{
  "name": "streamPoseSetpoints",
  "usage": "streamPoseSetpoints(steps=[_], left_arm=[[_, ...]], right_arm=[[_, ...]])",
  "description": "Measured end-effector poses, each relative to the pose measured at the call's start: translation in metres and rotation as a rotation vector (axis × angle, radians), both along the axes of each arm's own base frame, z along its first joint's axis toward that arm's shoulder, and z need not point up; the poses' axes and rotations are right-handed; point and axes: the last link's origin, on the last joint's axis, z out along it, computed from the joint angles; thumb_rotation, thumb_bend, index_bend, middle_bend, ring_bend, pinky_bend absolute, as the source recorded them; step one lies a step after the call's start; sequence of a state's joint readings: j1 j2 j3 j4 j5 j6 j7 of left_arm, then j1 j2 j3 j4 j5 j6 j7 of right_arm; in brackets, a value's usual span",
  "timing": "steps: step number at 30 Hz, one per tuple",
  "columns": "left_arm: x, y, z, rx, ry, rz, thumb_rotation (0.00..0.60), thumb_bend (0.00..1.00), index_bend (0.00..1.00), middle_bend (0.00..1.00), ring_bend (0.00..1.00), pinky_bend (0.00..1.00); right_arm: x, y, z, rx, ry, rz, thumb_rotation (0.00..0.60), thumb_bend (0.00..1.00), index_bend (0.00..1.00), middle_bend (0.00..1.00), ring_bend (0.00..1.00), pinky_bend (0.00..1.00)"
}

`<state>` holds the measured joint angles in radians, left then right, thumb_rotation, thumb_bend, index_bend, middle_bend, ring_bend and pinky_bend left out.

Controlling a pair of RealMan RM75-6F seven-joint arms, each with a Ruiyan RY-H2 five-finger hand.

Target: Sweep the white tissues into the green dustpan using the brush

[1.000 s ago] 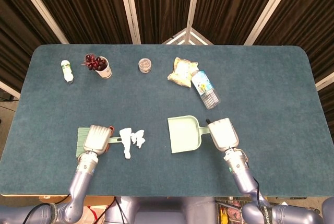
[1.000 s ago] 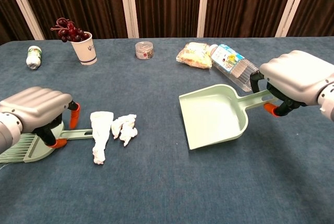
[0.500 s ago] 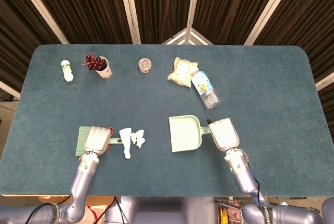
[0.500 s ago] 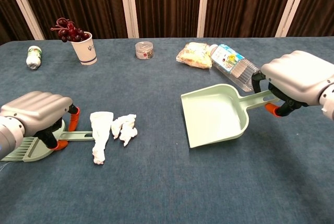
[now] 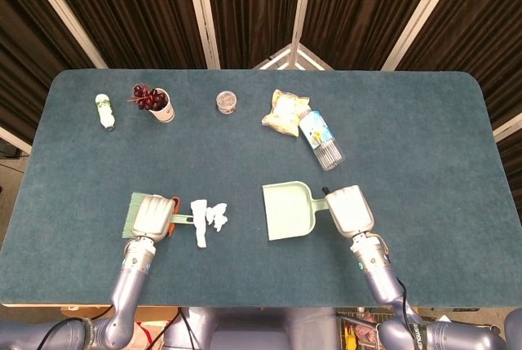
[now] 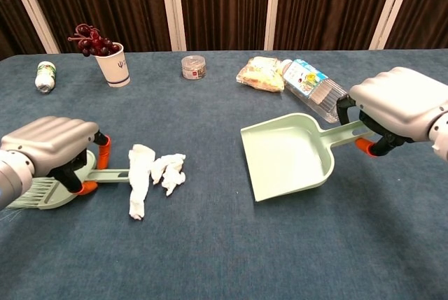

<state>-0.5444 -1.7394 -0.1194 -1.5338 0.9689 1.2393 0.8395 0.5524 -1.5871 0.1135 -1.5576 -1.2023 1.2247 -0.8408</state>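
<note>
- The left hand (image 6: 49, 145) is wrapped round the brush (image 6: 63, 187), whose handle tip touches the white tissues (image 6: 155, 174) — crumpled, soft, one piece long and narrow.
- The right hand (image 6: 399, 108) is clamped on the handle of the green dustpan (image 6: 287, 156), a smooth, shallow plastic scoop lying well to the right of the tissues, mouth facing them.
- Likely step: picking up the brush, before the sweep. Next, the bristles — now on the brush's far end from the tissues — must push them across the felt-like blue surface (image 5: 424, 130) into the pan.
</note>
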Motion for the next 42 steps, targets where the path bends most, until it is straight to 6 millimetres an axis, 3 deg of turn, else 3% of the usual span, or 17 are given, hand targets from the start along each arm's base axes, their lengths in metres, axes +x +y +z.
streamPoseSetpoints(steps=[12, 33, 42], left_arm=[[0.030, -0.007, 0.012, 0.061, -0.300, -0.032, 0.600, 0.68, 0.80, 1.00, 1.00, 1.00], [0.066, -0.021, 0.001, 0.031, -0.496, -0.007, 0.600, 0.69, 0.80, 1.00, 1.00, 1.00], [0.075, -0.025, -0.004, 0.029, -0.523, -0.028, 0.600, 0.69, 0.80, 1.00, 1.00, 1.00]], right_arm=[[0.010, 0.002, 0.005, -0.007, 0.007, 0.025, 0.600, 0.50, 0.68, 0.85, 0.82, 0.81], [0.017, 0.006, 0.005, -0.003, 0.021, 0.039, 0.600, 0.50, 0.69, 0.85, 0.82, 0.81], [0.017, 0.008, -0.001, -0.047, 0.129, 0.078, 0.600, 0.50, 0.70, 0.85, 0.82, 0.81]])
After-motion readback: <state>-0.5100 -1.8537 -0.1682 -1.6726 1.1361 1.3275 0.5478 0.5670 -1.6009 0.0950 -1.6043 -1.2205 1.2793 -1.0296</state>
